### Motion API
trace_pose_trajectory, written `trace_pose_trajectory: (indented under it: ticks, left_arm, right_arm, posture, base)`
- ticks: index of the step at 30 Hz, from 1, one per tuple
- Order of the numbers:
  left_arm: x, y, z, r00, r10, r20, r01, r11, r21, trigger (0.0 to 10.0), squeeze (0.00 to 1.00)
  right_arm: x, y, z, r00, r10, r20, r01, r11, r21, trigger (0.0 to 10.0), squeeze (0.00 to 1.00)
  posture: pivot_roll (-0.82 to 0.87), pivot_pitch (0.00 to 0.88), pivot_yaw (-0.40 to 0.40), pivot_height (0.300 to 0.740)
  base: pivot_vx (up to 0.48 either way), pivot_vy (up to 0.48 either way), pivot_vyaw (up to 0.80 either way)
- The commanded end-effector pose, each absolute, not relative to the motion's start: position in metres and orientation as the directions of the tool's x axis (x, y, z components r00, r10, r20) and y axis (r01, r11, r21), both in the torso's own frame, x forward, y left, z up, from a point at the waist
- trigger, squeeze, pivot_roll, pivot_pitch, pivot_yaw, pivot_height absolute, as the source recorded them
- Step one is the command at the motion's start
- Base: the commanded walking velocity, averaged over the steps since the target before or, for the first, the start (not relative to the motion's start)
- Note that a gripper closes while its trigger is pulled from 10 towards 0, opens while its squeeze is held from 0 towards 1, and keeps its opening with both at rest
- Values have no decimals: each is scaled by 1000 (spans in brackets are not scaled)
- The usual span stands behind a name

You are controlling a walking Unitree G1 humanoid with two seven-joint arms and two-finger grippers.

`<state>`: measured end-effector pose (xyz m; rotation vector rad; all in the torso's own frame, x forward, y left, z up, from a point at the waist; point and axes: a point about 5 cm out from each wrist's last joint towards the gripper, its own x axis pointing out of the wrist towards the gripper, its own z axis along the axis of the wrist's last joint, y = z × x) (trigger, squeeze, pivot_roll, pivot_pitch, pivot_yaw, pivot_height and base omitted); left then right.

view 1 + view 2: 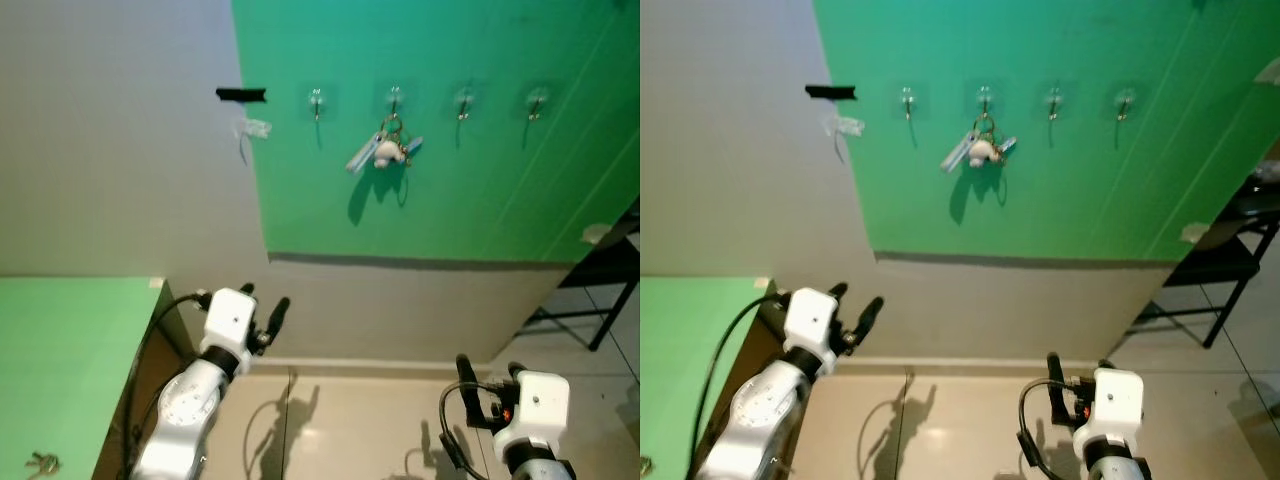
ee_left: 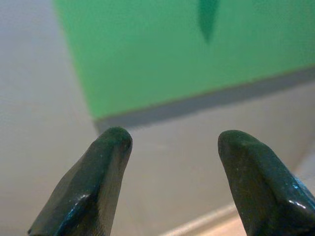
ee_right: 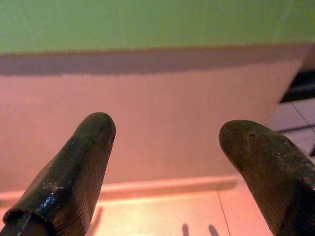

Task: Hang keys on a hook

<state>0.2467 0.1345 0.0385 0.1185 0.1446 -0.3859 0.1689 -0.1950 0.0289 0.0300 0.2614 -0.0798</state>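
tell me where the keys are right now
In the left eye view the keys lie on the green table at the lower left.

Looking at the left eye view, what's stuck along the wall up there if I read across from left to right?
Black tape strip → small clear scrap → empty hook → hook with a plush-charm keychain hanging from it → empty hook → empty hook.
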Motion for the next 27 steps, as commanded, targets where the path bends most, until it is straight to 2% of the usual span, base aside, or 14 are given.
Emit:
trace_pose_trajectory:
  ticks: [1,6,12,27]
  left_arm:
    - [246,139,33,917,-355,-183,377,921,103,10000,0]
    - [253,143,35,917,-358,-173,377,922,92,10000,0]
    - [267,135,50,915,-381,-132,396,911,112,10000,0]
    - [278,125,64,904,-408,-128,423,895,141,10000,0]
  right_arm:
    - [172,-194,28,965,-71,-254,80,997,25,10000,0]
    - [182,-191,33,972,-53,-229,66,997,49,10000,0]
    - [188,-195,33,972,-58,-226,73,996,59,10000,0]
    - [205,-190,37,974,3,-225,12,998,65,10000,0]
  posture:
    - [-150,0,47,740]
    - [-167,0,52,740]
    - [-173,0,61,740]
    - [-178,14,69,740]
  base:
    - [0,0,0]
    - [0,409,0]
    - [0,479,70]
    - [0,0,725]
